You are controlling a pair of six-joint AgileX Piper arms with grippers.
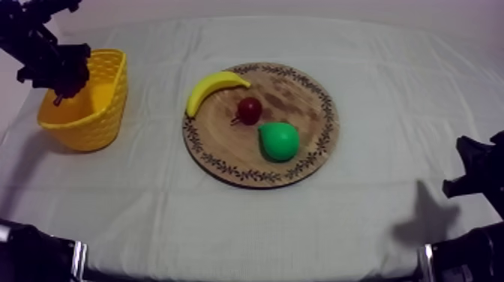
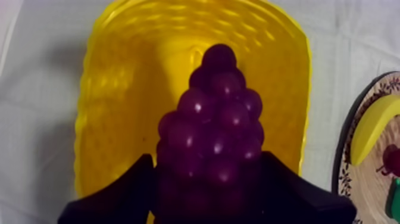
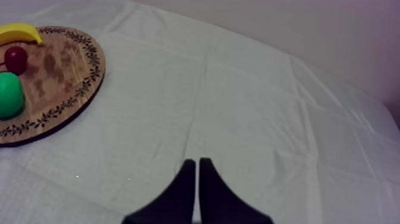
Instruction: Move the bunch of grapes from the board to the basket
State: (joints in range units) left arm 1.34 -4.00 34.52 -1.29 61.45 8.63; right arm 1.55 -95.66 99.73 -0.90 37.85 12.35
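- Near right of table (image 1: 247, 225): right tool (image 3: 197, 161) raised over bare cloth, fingers pressed together in a narrow wedge, nothing between them; well apart from board.
- Mid-table: board (image 1: 300, 94) carries banana (image 1: 214, 85) across its far left rim, small red fruit (image 1: 250, 109) just beside banana, pear (image 1: 279, 141) near the fruit on the near side.
- Far left: basket (image 1: 105, 112) stands on table, apart from board.
- Over basket: left tool (image 2: 206, 164) pinching grapes (image 2: 217, 119) between both fingers; bunch sits above basket's open mouth, off the board. Contact with basket: cannot tell.
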